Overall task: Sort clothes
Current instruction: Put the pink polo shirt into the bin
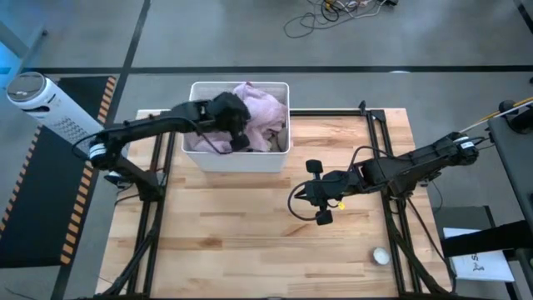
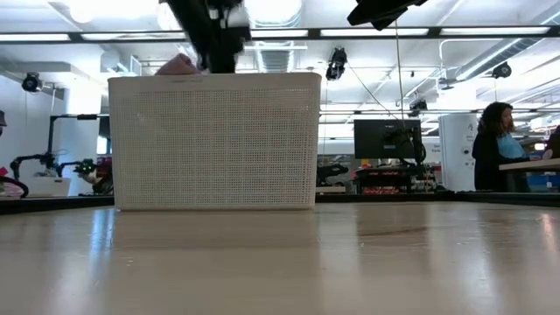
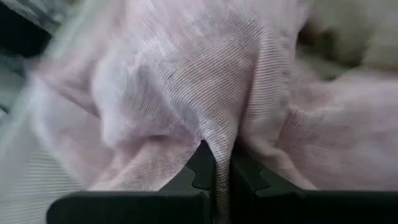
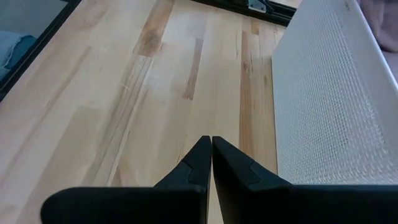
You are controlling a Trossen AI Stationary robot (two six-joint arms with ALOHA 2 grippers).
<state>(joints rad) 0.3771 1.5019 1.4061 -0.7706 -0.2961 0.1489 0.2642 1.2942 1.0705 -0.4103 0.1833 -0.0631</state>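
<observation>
A fold of the pale pink shirt point(image 3: 249, 93) is pinched between the closed fingers of the left gripper point(image 3: 216, 163), which is reached into the white bin point(image 1: 237, 158) at the far side of the desk point(image 1: 250, 242). The shirt is heaped inside the bin. The right gripper point(image 4: 211, 155), fingers pressed together and empty, is held over bare desk to the bin's right.

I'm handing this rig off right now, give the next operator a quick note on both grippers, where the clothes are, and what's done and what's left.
Left gripper: down in the white bin, fingers shut on a fold of the pale pink shirt.
Right gripper: fingers shut, holding nothing, waiting above bare table in front of the bin.
Clothes: all that show are in the bin, pink shirt on top; a darker garment shows at the bin's right edge.
Done: first grasp made.
Left: lift the shirt out, then sort everything; nothing lies on the table yet.
</observation>
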